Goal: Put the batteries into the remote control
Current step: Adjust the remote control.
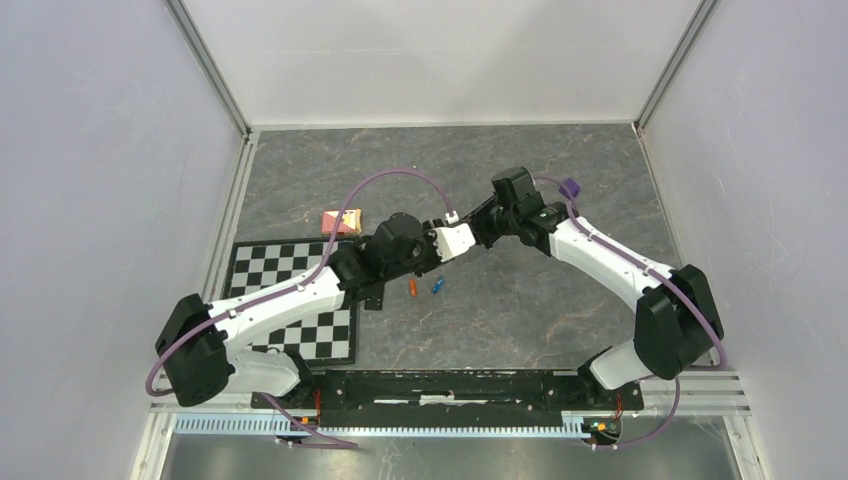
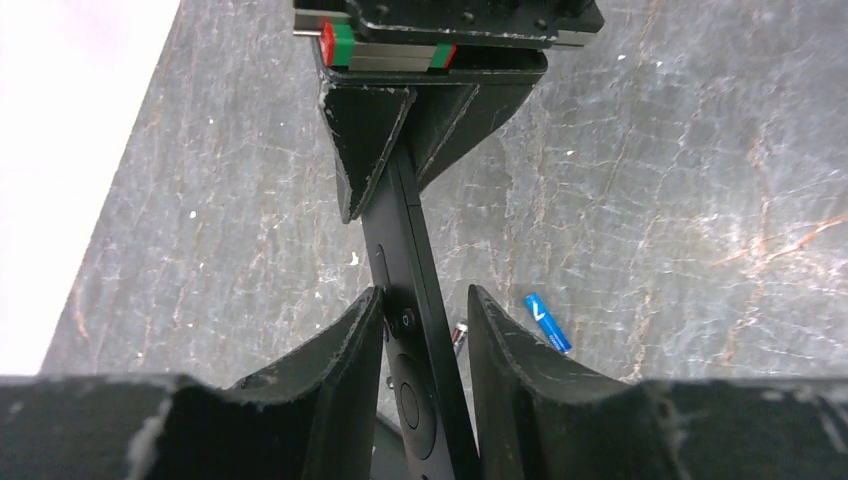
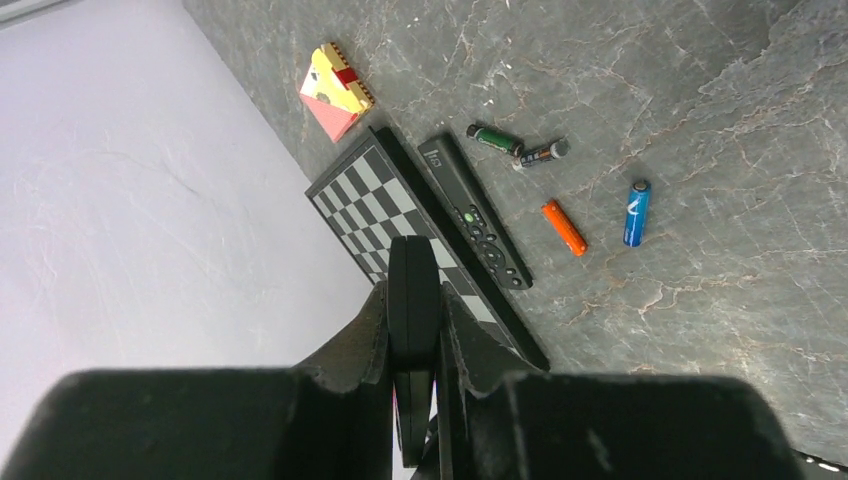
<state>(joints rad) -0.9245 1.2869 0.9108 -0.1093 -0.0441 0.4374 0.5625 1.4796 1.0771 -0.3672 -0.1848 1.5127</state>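
Observation:
I hold the black remote control in the air between both arms. My right gripper is shut on one end of it, edge-on. My left gripper straddles the button end. Its left finger touches the button face, and a gap shows at the right finger, so it reads as open. The orange battery and the blue battery lie side by side on the grey table below, also seen from above as orange and blue. The blue one shows in the left wrist view.
A twin black remote lies face up beside the chessboard. A green battery and a dark battery lie beyond it. A red and yellow block sits just behind the chessboard. The enclosure walls close in both sides.

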